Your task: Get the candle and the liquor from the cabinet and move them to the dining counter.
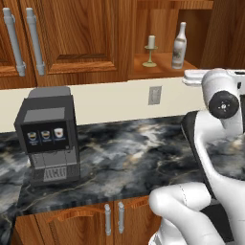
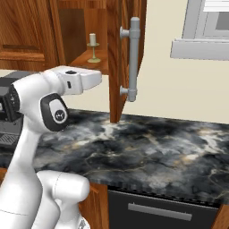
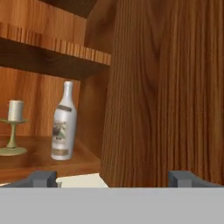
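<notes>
The cabinet stands with its right door swung open. On its lowest shelf the cream candle in an olive-gold holder stands upright. To its right is the liquor, a pale bottle with a narrow neck. In the hand view the candle and liquor are at left, and the open door's wood fills the right. My gripper is open, its fingertips wide apart with nothing between them. It sits short of the shelf, right of the bottle. The dining counter is out of view.
A dark coffee machine stands at the left of the marbled worktop under the cabinet. A wall outlet is on the cream backsplash. The open door's long grey handle juts out beside my hand. A window sill is at right.
</notes>
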{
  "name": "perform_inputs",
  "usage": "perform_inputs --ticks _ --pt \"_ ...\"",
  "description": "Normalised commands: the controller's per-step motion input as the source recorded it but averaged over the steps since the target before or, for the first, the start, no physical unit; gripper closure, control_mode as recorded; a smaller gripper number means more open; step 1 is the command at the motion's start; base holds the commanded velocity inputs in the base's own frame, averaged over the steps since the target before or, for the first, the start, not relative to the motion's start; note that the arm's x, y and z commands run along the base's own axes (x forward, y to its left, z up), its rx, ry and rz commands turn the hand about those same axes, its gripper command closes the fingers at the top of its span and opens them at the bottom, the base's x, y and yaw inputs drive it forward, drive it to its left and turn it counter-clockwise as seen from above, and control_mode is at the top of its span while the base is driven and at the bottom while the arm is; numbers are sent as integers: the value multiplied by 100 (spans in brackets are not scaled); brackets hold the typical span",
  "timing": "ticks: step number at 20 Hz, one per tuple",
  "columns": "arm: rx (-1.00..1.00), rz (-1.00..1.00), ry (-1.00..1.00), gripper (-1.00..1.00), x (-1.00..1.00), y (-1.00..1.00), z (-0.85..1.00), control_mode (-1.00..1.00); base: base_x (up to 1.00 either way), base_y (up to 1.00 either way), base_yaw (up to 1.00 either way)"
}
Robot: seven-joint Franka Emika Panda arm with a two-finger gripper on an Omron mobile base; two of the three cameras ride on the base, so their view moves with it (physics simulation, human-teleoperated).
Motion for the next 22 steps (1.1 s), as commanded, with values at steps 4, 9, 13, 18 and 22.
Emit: perform_inputs --ticks 4,9,13,18,22 --pt "15 27 21 -100 8 45 29 -100 0 0 0" --pt "13 18 11 -100 12 36 6 -100 0 0 0" --pt "8 2 1 -100 32 5 0 -100 0 0 0" --pt "3 0 0 -100 50 0 0 -100 0 0 0" --pt "0 0 0 -100 52 0 0 -100 0 0 0"
